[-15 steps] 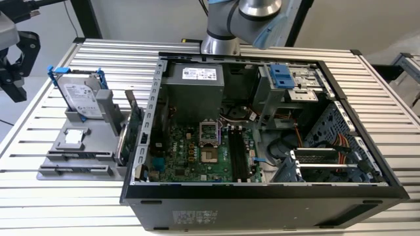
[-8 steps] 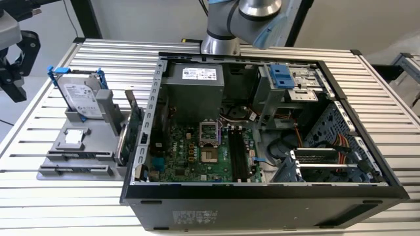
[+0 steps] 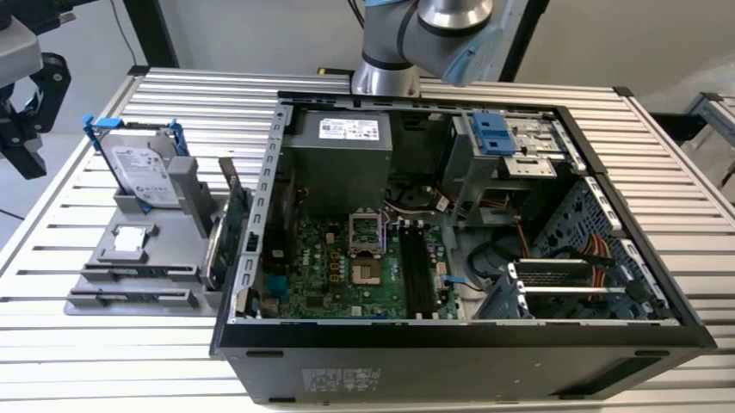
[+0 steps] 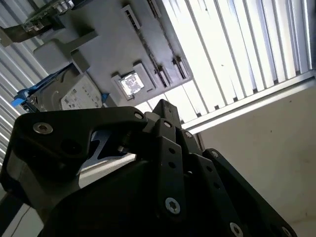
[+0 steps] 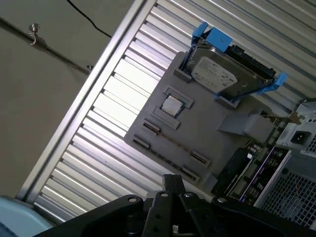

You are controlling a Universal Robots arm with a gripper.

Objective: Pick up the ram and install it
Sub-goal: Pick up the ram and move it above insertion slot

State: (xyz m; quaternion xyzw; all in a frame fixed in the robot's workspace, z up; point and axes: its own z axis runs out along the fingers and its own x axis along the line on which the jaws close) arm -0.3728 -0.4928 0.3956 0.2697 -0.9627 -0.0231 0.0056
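I am hovering over the slatted metal table (image 5: pixel 94 148) near its edge, pale floor (image 5: pixel 44 108) beyond; my gripper (image 5: pixel 173 205) is closed and holds nothing.

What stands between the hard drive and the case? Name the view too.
In the exterior view, a green card stands on edge between the hard drive and the case, on the grey holder.

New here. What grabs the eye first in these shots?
The open PC case sits in the middle of the table, motherboard exposed. On the exterior view's left, a grey tray holds a hard drive upright in a blue frame. The arm's base stands at the table's far edge.
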